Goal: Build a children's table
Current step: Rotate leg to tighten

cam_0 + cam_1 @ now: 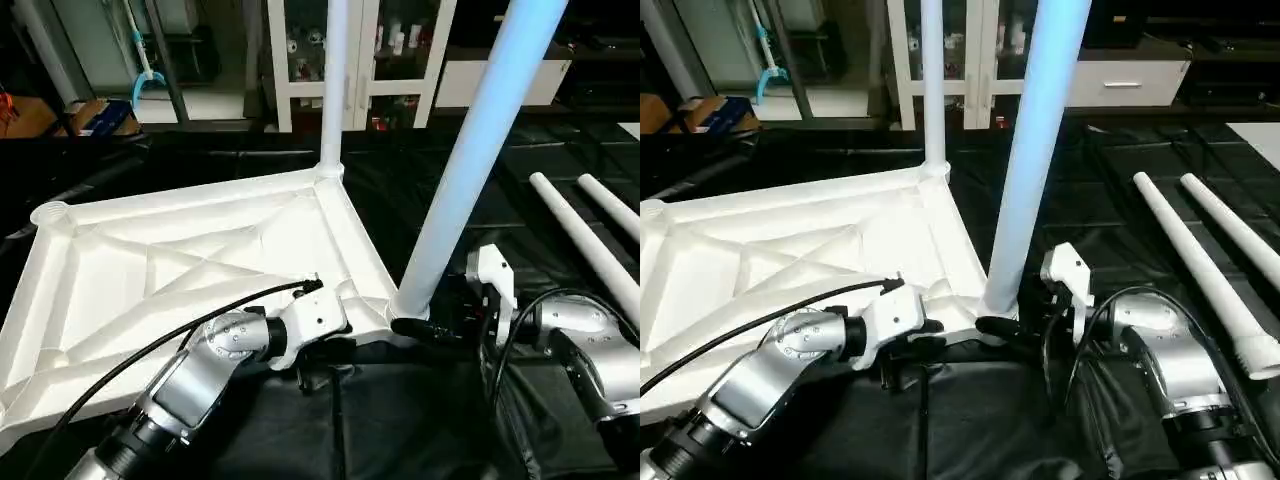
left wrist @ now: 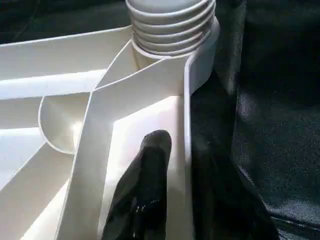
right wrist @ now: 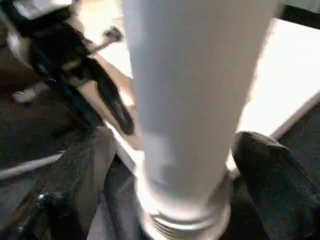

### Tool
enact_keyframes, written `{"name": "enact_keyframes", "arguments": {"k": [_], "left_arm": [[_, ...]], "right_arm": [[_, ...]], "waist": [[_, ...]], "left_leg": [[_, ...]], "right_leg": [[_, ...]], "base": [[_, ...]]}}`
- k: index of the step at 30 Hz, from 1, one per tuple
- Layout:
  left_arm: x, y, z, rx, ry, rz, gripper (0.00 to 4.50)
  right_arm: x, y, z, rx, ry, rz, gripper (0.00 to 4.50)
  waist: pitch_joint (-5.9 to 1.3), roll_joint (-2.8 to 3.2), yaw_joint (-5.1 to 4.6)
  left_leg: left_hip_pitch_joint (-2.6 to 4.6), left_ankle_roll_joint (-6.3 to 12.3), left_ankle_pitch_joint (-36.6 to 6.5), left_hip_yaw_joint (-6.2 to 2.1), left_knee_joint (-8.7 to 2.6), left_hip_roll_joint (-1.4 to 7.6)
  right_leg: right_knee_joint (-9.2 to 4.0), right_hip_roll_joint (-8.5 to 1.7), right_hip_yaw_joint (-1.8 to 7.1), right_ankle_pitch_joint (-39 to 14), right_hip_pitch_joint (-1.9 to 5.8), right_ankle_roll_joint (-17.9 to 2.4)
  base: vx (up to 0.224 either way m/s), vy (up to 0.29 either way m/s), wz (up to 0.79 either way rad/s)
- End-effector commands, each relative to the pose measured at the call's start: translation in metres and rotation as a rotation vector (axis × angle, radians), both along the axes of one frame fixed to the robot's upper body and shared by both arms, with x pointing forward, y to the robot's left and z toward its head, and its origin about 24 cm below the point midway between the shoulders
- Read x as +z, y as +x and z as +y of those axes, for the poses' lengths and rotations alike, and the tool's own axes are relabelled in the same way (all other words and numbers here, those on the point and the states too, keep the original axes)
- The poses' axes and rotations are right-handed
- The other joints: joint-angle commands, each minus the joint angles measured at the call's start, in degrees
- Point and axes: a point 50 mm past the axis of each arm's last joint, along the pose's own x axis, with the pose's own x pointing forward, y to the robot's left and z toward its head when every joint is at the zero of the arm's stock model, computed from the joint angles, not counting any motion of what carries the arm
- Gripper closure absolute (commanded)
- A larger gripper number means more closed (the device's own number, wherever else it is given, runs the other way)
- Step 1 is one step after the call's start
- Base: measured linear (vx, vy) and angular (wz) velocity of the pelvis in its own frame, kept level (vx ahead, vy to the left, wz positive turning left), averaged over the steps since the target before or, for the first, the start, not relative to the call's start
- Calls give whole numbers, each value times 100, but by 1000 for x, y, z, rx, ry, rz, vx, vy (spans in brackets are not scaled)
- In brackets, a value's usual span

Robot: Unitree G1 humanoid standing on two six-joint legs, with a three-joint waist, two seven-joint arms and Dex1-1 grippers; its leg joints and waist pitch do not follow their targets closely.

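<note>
The white table top lies upside down on a black cloth, X-ribs facing up. One white leg stands screwed into its far corner. Another leg stands in the near right corner socket, its threads showing. My left gripper is shut on the top's near rim, one finger inside the rim and one outside. Down at the near leg's base, my right gripper stands open, a finger on each side of the leg. Two loose legs lie to the right.
An empty round socket sits at the top's far left corner. A white glass-door cabinet and a white drawer unit stand behind. A cardboard box rests on the floor at the back left.
</note>
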Motion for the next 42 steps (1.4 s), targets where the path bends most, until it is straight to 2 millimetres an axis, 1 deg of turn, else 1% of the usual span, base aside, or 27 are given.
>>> {"name": "enact_keyframes", "arguments": {"k": [1,2,4,5,6,7,8,10,11,12,13,14,16,17,18,20,21,22,25,30,31,33,35,36,37,40,42], "left_arm": [[-11,-4,7,31,26,52,384],[-11,-6,8,29,28,55,395],[-11,-7,8,24,34,60,403],[-12,-8,8,21,42,62,414],[-12,-8,9,20,47,62,414],[-13,-9,9,14,57,63,427],[-13,-9,10,9,65,63,429],[-13,-10,10,5,79,67,441],[-14,-10,11,1,92,66,447],[-14,-10,11,1,92,66,447],[-14,-10,11,1,93,66,447],[-14,-11,10,2,89,67,447],[-14,-11,10,4,87,68,447],[-14,-11,10,5,85,67,450],[-13,-11,10,6,84,66,450],[-13,-11,10,6,83,66,450],[-13,-11,10,7,82,66,450],[-12,-11,10,8,81,66,450],[-12,-11,10,9,81,66,450],[-12,-11,11,8,76,69,450],[-11,-11,11,8,76,70,450],[-11,-11,11,8,76,71,450],[-11,-11,11,12,72,73,450],[-11,-11,11,14,71,74,450],[-11,-11,11,15,72,75,450],[-12,-11,12,17,74,77,450],[-12,-11,12,19,72,80,450]], "right_arm": [[3,5,2,-15,-17,-35,41],[1,7,2,-24,-18,-35,41],[-1,9,2,-37,-25,-41,41],[-1,10,3,-44,-30,-46,41],[-2,10,3,-45,-30,-46,41],[-2,12,3,-54,-33,-53,41],[-2,13,3,-58,-29,-50,41],[-2,14,3,-57,-36,-52,41],[-4,14,4,-43,-54,-49,41],[-4,14,4,-43,-54,-49,41],[-6,13,4,-33,-69,-43,41],[-10,12,5,-17,-87,-35,41],[-10,12,6,-10,-91,-32,41],[-12,13,7,-13,-86,-24,72],[-12,13,7,-16,-82,-21,72],[-12,14,7,-18,-80,-17,88],[-12,14,7,-18,-80,-16,88],[-12,14,7,-15,-82,-11,112],[-13,14,7,-15,-79,-2,123],[-12,15,7,-33,-13,37,179],[-12,15,8,-31,-2,46,179],[-13,14,8,-29,5,51,195],[-13,13,9,-26,14,60,197],[-15,12,9,-29,18,66,199],[-16,11,9,-30,20,70,203],[-18,10,10,-39,32,80,203],[-18,11,10,-60,44,83,203]], "waist": [[-337,-146,-2],[-333,-137,-3],[-340,-140,-13],[-347,-136,-32],[-349,-132,-35],[-351,-132,-43],[-349,-131,-53],[-348,-137,-76],[-332,-127,-94],[-330,-125,-99],[-325,-141,-107],[-327,-145,-113],[-330,-135,-114],[-336,-148,-114],[-343,-155,-116],[-345,-155,-119],[-345,-157,-117],[-348,-157,-119],[-346,-154,-119],[-346,-154,-128],[-348,-141,-127],[-346,-151,-131],[-348,-146,-130],[-345,-129,-125],[-347,-141,-132],[-346,-132,-129],[-342,-137,-136]], "left_leg": [[27,475,-948,-229,-447,437],[27,486,-942,-231,-451,434],[16,501,-885,-234,-448,436],[17,546,-794,-228,-436,433],[22,558,-785,-228,-436,436],[15,576,-782,-229,-434,431],[13,606,-785,-227,-432,431],[12,588,-853,-228,-435,432],[23,560,-975,-230,-448,436],[24,539,-1029,-230,-451,436],[23,517,-1078,-230,-455,436],[25,459,-1138,-235,-456,437],[28,438,-1154,-238,-460,436],[28,426,-1136,-237,-460,440],[22,438,-1103,-243,-465,441],[27,450,-1104,-241,-467,447],[27,445,-1121,-241,-469,446],[31,436,-1151,-240,-467,445],[30,429,-1194,-243,-470,446],[23,426,-1204,-248,-476,448],[32,414,-1221,-247,-474,445],[29,394,-1239,-244,-478,446],[34,381,-1242,-246,-479,447],[35,376,-1248,-249,-483,449],[27,373,-1238,-246,-481,447],[31,360,-1267,-247,-482,447],[33,344,-1305,-248,-490,450]], "right_leg": [[-455,-379,273,-1401,251,-1150],[-460,-375,269,-1427,250,-1149],[-446,-378,267,-1356,255,-1173],[-425,-367,267,-1167,256,-1215],[-420,-369,268,-1131,254,-1231],[-416,-369,267,-1095,261,-1248],[-417,-373,268,-1063,260,-1266],[-418,-375,266,-1118,269,-1282],[-444,-365,261,-1279,253,-1271],[-451,-362,260,-1348,250,-1256],[-459,-360,261,-1416,250,-1236],[-468,-368,264,-1532,245,-1186],[-474,-369,265,-1561,244,-1180],[-467,-364,268,-1489,246,-1172],[-453,-360,265,-1392,254,-1191],[-446,-359,267,-1276,250,-1225],[-446,-360,267,-1281,252,-1230],[-450,-363,267,-1296,253,-1239],[-450,-363,269,-1324,253,-1244],[-451,-362,270,-1303,257,-1259],[-453,-362,270,-1315,256,-1258],[-456,-361,271,-1329,253,-1255],[-454,-360,270,-1332,252,-1254],[-453,-361,271,-1318,250,-1260],[-453,-359,271,-1286,254,-1264],[-457,-363,270,-1314,252,-1263],[-460,-359,271,-1353,247,-1252]], "base": [[0,0,0],[0,0,0],[0,0,0],[0,0,0],[0,0,0],[0,0,0],[0,0,0],[0,0,0],[0,0,0],[0,0,0],[0,0,0],[0,0,0],[0,0,0],[0,0,0],[0,0,0],[0,0,0],[0,0,0],[0,0,0],[0,0,0],[0,0,0],[0,0,0],[0,0,0],[0,0,0],[0,0,0],[0,0,0],[0,0,0],[0,0,0]]}}
